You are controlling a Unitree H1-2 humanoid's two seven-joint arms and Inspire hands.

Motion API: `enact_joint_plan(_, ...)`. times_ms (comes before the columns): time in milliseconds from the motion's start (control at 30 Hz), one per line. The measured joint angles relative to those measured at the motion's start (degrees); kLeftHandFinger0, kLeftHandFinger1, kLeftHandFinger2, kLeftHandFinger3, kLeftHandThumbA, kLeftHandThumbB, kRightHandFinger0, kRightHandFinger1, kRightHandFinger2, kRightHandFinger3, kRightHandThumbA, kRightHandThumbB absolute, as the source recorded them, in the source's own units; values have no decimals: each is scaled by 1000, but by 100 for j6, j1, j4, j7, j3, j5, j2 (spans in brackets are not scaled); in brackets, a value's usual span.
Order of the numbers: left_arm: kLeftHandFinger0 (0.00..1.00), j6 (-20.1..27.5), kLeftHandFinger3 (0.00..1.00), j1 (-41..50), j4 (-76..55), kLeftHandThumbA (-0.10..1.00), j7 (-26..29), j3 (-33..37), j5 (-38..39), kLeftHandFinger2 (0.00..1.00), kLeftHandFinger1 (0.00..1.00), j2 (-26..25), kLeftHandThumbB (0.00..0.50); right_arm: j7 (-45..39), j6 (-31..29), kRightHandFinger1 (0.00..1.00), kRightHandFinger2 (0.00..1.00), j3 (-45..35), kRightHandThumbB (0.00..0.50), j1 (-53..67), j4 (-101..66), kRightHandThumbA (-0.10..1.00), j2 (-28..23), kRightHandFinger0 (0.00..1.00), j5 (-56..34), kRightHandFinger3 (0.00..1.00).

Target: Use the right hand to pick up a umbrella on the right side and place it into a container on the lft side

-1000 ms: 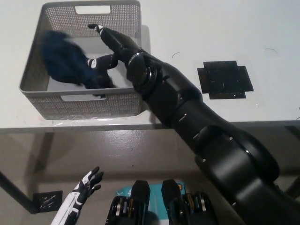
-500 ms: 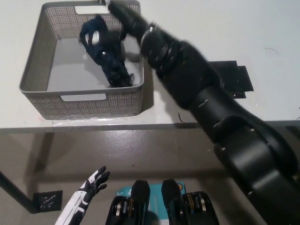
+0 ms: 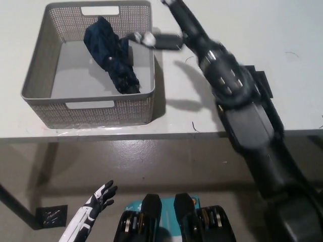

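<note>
The folded dark-blue fabric umbrella (image 3: 111, 55) is being held by nothing, lying inside the grey perforated plastic basket (image 3: 50, 60) on the white table (image 3: 227, 30). The black right robot hand (image 3: 169, 27) is seen spread and empty high above the table. The white left robot hand (image 3: 98, 197) is seen splayed wide, low at the left.

A white table (image 3: 101, 132) stands over a brownish floor (image 3: 166, 166), with what looks like black tape (image 3: 50, 216).
</note>
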State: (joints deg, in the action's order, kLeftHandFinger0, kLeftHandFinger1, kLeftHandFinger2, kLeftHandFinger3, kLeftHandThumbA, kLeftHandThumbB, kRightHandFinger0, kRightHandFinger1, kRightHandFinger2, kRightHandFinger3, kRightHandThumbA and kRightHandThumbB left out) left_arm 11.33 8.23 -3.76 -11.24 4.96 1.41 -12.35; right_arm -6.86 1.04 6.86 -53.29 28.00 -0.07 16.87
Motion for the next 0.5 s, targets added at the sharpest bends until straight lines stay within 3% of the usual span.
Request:
enact_joint_plan(100, 1000, 0, 1000, 12, 22, 1000, 0, -1, 0, 1000, 1000, 0, 43, -27, 57, 1000, 1000, -110, 418, 700, -580, 1000, -98, 1000, -120, 1000)
enact_joint_plan(200, 1000, 1, 1000, 20, 66, 1000, 1, -2, 0, 1000, 1000, 1, 35, -44, 89, 1000, 1000, -205, 403, 1550, -1219, 1000, -214, 1000, -278, 1000)
enact_joint_plan(333, 1000, 2, 1000, 40, 144, 1000, 1, -4, 0, 1000, 1000, 1, 25, -56, 101, 1000, 1000, -268, 346, 2611, -1986, 1000, -312, 1000, -482, 1000)
enact_joint_plan(500, 1000, 11, 1000, 107, 280, 1000, 1, -11, 0, 1000, 1000, 2, 8, -119, 66, 1000, 1000, -322, 353, 4054, -2965, 1000, -381, 1000, -904, 1000)
